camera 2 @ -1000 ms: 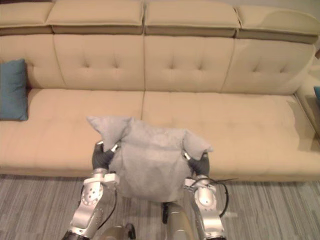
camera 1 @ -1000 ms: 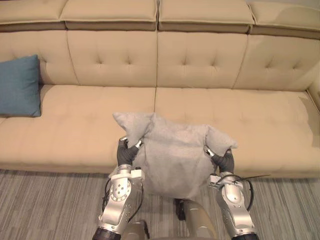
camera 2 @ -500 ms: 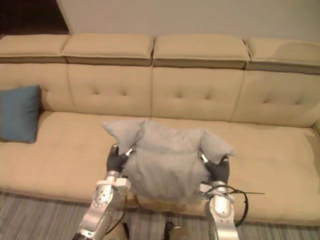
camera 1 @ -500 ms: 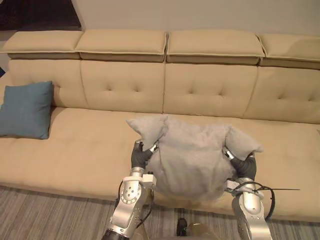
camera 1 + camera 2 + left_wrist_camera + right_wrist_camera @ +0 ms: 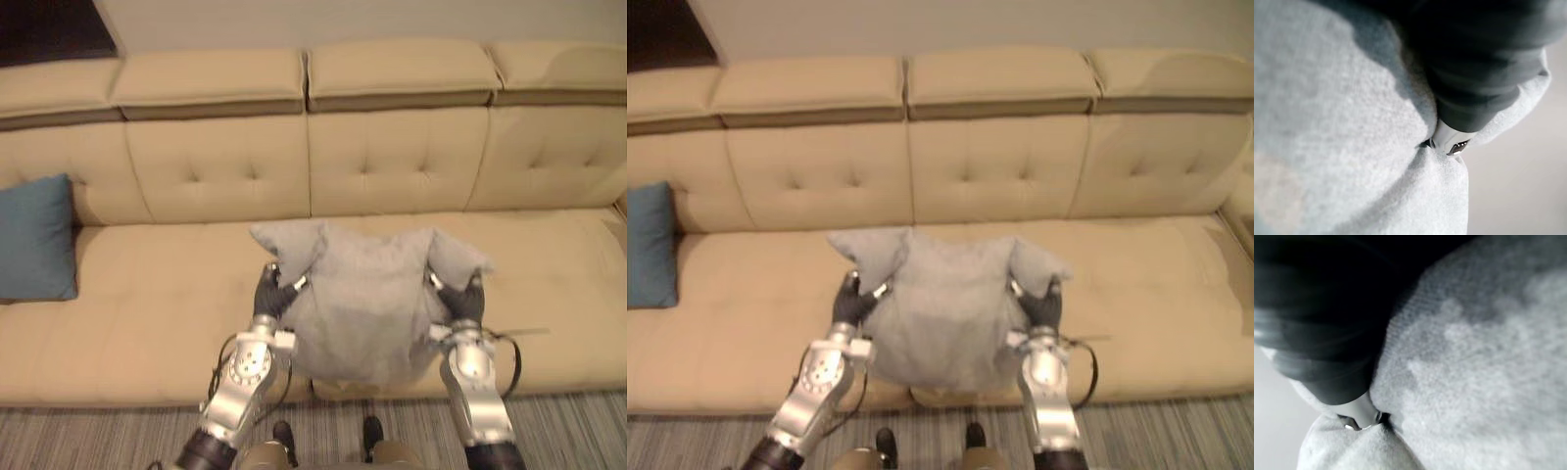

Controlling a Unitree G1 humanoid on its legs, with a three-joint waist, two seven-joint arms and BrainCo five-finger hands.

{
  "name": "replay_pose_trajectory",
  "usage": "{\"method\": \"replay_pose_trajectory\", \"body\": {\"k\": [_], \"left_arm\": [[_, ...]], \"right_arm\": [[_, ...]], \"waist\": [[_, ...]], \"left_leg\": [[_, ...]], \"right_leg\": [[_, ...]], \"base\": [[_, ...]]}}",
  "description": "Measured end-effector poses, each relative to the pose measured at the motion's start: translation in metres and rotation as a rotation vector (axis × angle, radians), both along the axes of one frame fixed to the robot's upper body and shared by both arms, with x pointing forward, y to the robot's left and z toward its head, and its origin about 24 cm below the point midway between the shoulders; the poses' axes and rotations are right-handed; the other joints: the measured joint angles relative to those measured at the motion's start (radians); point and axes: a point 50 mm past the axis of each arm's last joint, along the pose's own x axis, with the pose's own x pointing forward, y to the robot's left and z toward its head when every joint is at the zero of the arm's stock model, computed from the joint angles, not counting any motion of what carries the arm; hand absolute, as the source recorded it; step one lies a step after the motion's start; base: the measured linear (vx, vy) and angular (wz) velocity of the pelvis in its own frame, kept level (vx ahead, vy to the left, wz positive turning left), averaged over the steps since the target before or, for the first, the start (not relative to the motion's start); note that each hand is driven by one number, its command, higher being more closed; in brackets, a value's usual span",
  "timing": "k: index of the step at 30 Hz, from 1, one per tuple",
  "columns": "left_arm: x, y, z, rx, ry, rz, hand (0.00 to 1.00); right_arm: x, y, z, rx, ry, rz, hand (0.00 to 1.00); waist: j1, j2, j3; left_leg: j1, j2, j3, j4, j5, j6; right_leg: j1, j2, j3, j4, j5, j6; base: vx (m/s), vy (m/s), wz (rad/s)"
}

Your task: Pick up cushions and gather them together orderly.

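A soft grey cloth cushion (image 5: 362, 294) is held up in the air by both hands, in front of the middle of a long beige padded sofa (image 5: 147, 294). It hangs over the near part of the seat, and its lower edge ends just short of the front edge of the seat.

The left hand (image 5: 267, 294) is at the cushion's upper left corner and the right hand (image 5: 464, 299) is at its upper right corner. In each wrist view a silver part of the fingers (image 5: 1449, 139) is seen pushed deep into a fold of the cloth, and the cloth is bunched round it. So the fingers of both hands are judged to be closed tight on the grey cushion. The two corners stick up above the hands like little ears, because the cloth is pinched just under them.

Two hands are likely used so that the cushion stays flat and does not twist while it is carried. A square blue cloth cushion (image 5: 37, 237) rests at the far left end of the sofa, against the back. The grey cushion is probably meant to be put down on the middle of the seat, and the two cushions are well apart now.

The flat face of the grey cushion is turned toward the robot. Its top edge runs left to right, from one hand to the other, and that is its long line. The rest hangs straight down.
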Motion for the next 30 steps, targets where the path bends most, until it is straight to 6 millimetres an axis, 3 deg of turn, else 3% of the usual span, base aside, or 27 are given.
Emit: {"method": "replay_pose_trajectory", "body": {"k": [3, 8, 9, 10, 13, 15, 16, 18, 24, 25, 30], "left_arm": [[0.023, 0.006, 0.043, -0.008, -0.158, 0.096, 1.00], [0.054, 0.014, 0.108, 0.009, -0.369, 0.235, 1.00], [0.061, 0.017, 0.123, 0.011, -0.409, 0.263, 1.00], [0.070, 0.023, 0.148, 0.016, -0.473, 0.308, 1.00], [0.080, 0.032, 0.203, 0.020, -0.610, 0.391, 1.00], [0.084, 0.036, 0.227, 0.014, -0.649, 0.426, 1.00], [0.085, 0.037, 0.232, 0.013, -0.656, 0.436, 1.00], [0.089, 0.042, 0.259, 0.014, -0.689, 0.476, 1.00], [0.098, 0.055, 0.293, 0.037, -0.686, 0.518, 1.00], [0.098, 0.055, 0.295, 0.041, -0.687, 0.517, 0.00], [0.097, 0.056, 0.311, 0.048, -0.716, 0.518, 0.00]], "right_arm": [[0.029, 0.016, 0.048, -0.017, -0.162, 0.005, 1.00], [0.060, 0.028, 0.118, -0.092, -0.357, -0.065, 1.00], [0.066, 0.031, 0.136, -0.122, -0.400, -0.084, 1.00], [0.073, 0.032, 0.167, -0.157, -0.470, -0.112, 1.00], [0.076, 0.038, 0.235, -0.228, -0.622, -0.189, 1.00], [0.074, 0.042, 0.265, -0.247, -0.682, -0.216, 1.00], [0.074, 0.042, 0.271, -0.255, -0.694, -0.226, 1.00], [0.071, 0.048, 0.302, -0.260, -0.737, -0.256, 1.00], [0.072, 0.055, 0.333, -0.285, -0.725, -0.279, 1.00], [0.072, 0.055, 0.334, -0.284, -0.725, -0.283, 0.00], [0.068, 0.041, 0.344, -0.230, -0.745, -0.371, 0.00]], "waist": [[0.009, 0.003, 0.040], [0.024, 0.019, 0.097], [0.028, 0.019, 0.115], [0.029, 0.023, 0.133], [0.027, 0.029, 0.201], [0.027, 0.030, 0.217], [0.027, 0.031, 0.223], [0.017, 0.037, 0.269], [0.002, 0.037, 0.317], [0.001, 0.037, 0.317], [-0.005, 0.036, 0.341]], "left_leg": [[-0.116, 0.014, -0.002, 0.052, 0.004, 0.006], [-0.218, 0.015, -0.031, 0.079, 0.026, 0.015], [-0.230, 0.012, -0.031, 0.073, 0.035, 0.015], [-0.260, 0.002, -0.038, 0.049, 0.060, 0.019], [-0.308, -0.015, -0.058, -0.005, 0.121, 0.022], [-0.347, -0.018, -0.066, -0.026, 0.145, 0.021], [-0.353, -0.018, -0.068, -0.031, 0.151, 0.021], [-0.380, -0.022, -0.089, -0.050, 0.170, 0.018], [-0.453, -0.024, -0.093, -0.061, 0.182, 0.017], [-0.460, -0.023, -0.094, -0.061, 0.183, 0.017], [-0.495, -0.022, -0.096, -0.062, 0.184, 0.017]], "right_leg": [[-0.104, 0.006, 0.003, 0.025, 0.019, 0.000], [-0.204, 0.004, -0.018, 0.079, 0.019, 0.000], [-0.223, 0.001, -0.018, 0.090, 0.019, 0.000], [-0.261, -0.004, -0.022, 0.094, 0.026, 0.000], [-0.322, -0.012, -0.046, 0.091, 0.044, -0.003], [-0.365, -0.012, -0.055, 0.090, 0.053, -0.005], [-0.372, -0.012, -0.057, 0.090, 0.055, -0.005], [-0.400, -0.015, -0.073, 0.090, 0.058, -0.006], [-0.476, -0.017, -0.079, 0.089, 0.060, -0.006], [-0.482, -0.018, -0.079, 0.088, 0.061, -0.006], [-0.515, -0.020, -0.079, 0.088, 0.061, -0.006]], "base": [[-0.14, 0.012, -0.05], [-0.10, -0.012, 0.15], [-0.08, -0.009, 0.14], [-0.11, -0.021, 0.17], [-0.06, -0.023, 0.23], [-0.03, -0.011, 0.15], [-0.01, -0.014, 0.14], [0.00, -0.010, 0.15], [0.01, -0.003, 0.03], [0.03, -0.002, 0.01], [0.04, 0.001, 0.01]]}}
